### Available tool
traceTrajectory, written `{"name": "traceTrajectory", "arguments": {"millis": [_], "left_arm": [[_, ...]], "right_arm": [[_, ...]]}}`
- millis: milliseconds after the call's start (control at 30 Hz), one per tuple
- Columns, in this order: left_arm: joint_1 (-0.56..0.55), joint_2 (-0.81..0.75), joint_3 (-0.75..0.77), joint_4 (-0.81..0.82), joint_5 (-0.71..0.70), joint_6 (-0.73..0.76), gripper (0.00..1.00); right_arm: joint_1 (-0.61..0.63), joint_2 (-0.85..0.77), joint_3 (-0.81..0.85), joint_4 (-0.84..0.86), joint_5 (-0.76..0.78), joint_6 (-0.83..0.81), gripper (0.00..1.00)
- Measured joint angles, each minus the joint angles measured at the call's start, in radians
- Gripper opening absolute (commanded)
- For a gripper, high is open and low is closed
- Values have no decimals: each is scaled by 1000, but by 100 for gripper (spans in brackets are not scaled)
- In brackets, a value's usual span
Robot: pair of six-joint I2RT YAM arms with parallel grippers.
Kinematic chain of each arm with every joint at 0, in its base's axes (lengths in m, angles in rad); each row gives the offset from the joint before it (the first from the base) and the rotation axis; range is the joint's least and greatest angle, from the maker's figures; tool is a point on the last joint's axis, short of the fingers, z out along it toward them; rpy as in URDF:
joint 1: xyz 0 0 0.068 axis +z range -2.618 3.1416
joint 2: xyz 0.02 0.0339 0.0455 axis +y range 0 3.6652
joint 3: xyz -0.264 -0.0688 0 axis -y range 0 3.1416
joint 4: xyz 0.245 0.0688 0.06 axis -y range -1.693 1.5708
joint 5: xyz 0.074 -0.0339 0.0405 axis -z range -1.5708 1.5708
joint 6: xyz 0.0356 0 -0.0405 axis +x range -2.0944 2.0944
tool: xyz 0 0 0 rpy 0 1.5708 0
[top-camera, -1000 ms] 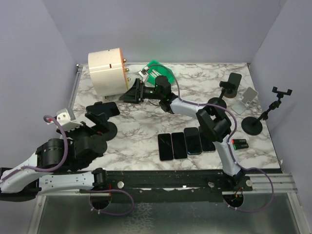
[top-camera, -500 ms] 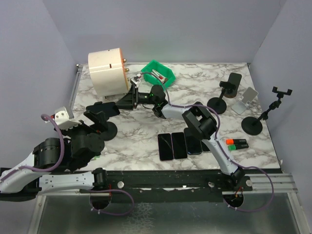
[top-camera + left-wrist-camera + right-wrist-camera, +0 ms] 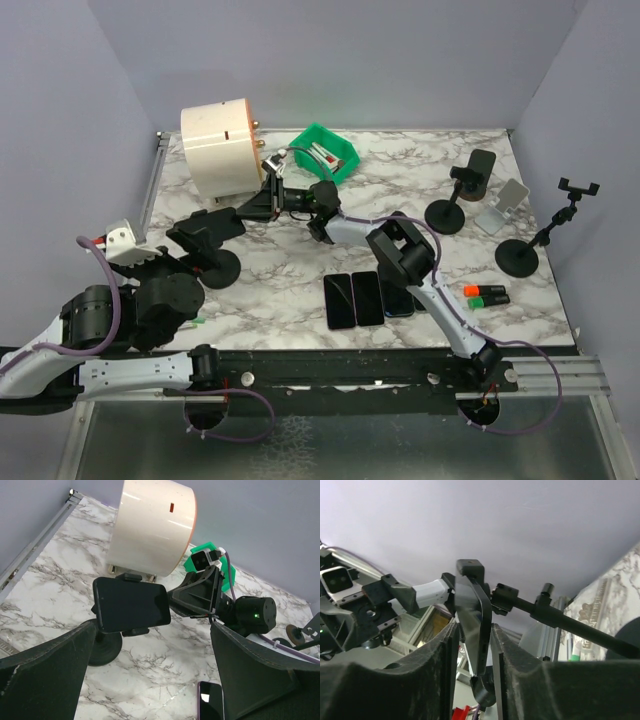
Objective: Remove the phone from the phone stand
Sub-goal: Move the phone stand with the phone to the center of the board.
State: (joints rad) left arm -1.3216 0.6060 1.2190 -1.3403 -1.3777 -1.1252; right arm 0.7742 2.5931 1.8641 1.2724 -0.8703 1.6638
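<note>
A black phone (image 3: 207, 225) sits landscape in the clamp of a black phone stand (image 3: 214, 268) at the table's left. My right gripper (image 3: 262, 200) reaches it from the right. In the right wrist view the phone (image 3: 479, 625) stands edge-on between the fingers (image 3: 444, 672), whose pads do not yet press on both faces, so the gripper (image 3: 472, 652) is still part open around it. The left wrist view shows the phone's dark screen (image 3: 131, 605) with the right gripper (image 3: 200, 592) at its right end. My left gripper (image 3: 155, 680) is open and empty, in front of the stand and apart from it.
A large white cylinder (image 3: 222, 148) stands behind the stand and a green bin (image 3: 325, 150) is to its right. Several phones (image 3: 375, 295) lie flat at centre front. More stands (image 3: 465, 185) (image 3: 545, 235) and markers (image 3: 487, 293) occupy the right side.
My right arm moved slightly left at the phone, and its jaws partly closed around the phone. The left arm shifted slightly and stayed open.
</note>
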Motion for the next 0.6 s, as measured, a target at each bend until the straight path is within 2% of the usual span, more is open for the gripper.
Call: {"name": "traceTrajectory", "arguments": {"millis": [267, 333, 433, 600], "left_arm": [[0, -7, -4, 8, 0, 10, 97], [0, -8, -4, 8, 0, 11, 97], [0, -11, -4, 8, 0, 12, 97], [0, -16, -9, 9, 0, 12, 98]], "right_arm": [[20, 50, 103, 3, -22, 43, 40], [26, 63, 124, -8, -30, 46, 39], [33, 75, 145, -29, -41, 46, 29], [39, 76, 148, -31, -42, 66, 5]]}}
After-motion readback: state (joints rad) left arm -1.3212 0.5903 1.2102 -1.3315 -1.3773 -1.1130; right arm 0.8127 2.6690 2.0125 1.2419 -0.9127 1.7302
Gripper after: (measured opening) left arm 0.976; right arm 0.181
